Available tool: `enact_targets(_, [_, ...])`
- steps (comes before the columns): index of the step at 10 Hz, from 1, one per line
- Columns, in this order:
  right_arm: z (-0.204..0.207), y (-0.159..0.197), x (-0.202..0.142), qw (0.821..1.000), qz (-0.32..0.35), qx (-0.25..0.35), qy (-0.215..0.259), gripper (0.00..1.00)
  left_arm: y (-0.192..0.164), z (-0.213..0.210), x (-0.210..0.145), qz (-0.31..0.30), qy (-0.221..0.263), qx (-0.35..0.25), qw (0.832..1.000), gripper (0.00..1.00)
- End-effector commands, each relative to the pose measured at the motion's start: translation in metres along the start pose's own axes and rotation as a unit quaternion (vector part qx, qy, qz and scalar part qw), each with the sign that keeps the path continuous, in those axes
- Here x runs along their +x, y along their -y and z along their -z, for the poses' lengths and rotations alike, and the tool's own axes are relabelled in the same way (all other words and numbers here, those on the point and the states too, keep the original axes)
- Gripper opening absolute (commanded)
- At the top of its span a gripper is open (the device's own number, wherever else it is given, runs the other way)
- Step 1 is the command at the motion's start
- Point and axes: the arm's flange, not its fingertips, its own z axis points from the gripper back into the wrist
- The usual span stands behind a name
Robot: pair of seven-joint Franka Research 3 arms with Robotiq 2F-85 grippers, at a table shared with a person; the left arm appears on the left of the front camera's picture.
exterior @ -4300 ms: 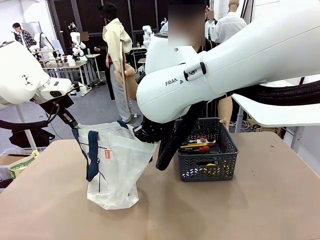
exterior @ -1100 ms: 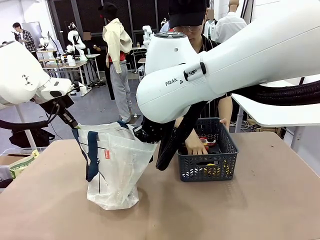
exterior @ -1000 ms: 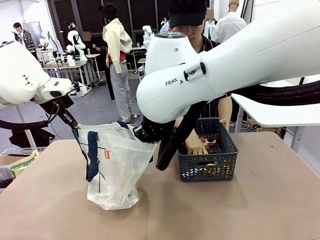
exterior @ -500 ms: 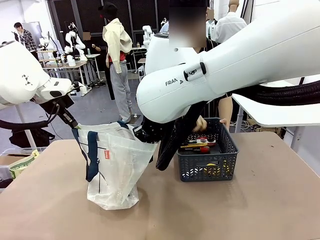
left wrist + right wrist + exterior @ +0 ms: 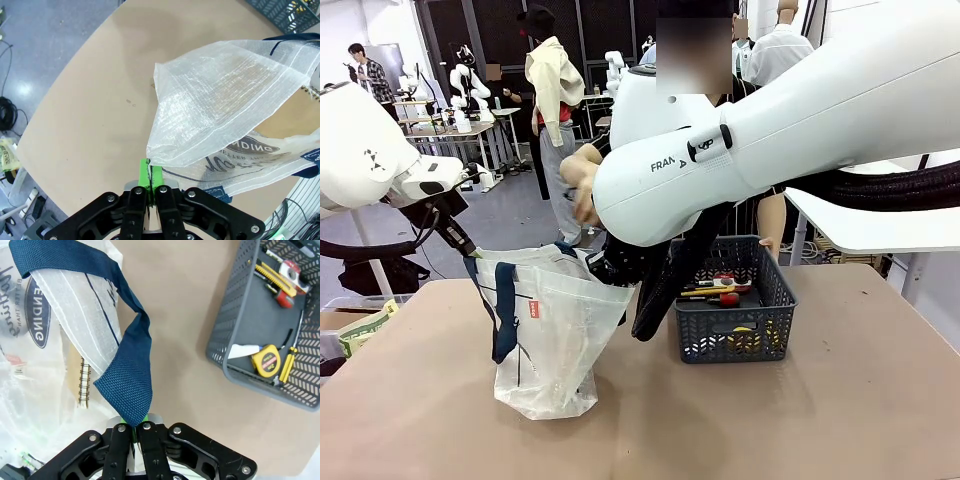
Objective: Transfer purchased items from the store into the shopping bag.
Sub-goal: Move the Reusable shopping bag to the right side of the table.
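left claw (image 5: 150,172) is pinched shut on the rim of the shopping bag (image 5: 545,330) and right claw (image 5: 134,426) is pinched shut on the end of a navy handle strap (image 5: 125,360), so the bag stands on the surface (image 5: 820,430) with its mouth spread, just beside the store basket (image 5: 735,335). a spiral notebook (image 5: 85,385) shows inside the bag, while a yellow tape measure (image 5: 265,361) and slim red and yellow tools (image 5: 715,291) lie in the basket, so most of the transfer is judged outstanding. the person's hand (image 5: 582,185) is raised above the bag mouth; whether it carries an item cannot be told.
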Motion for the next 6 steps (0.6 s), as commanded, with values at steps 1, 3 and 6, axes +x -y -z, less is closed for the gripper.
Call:
enact_targets(1, [0.0, 0.0001, 0.0004, 1.0, 0.004, -0.001, -0.001, 0.0, 0.0007, -0.0036, -0.0011, -0.008, -0.002, 0.001, 1.0, 0.0])
enact_targets(3, [0.0, 0.0001, 0.0004, 1.0, 0.004, -0.001, -0.001, 0.0, 0.0007, -0.0036, -0.0011, -0.008, -0.002, 0.001, 1.0, 0.0])
enact_targets(6, [0.0, 0.0001, 0.0004, 1.0, 0.004, -0.001, -0.001, 0.0, 0.0007, -0.0036, -0.0011, -0.008, -0.002, 0.001, 1.0, 0.0])
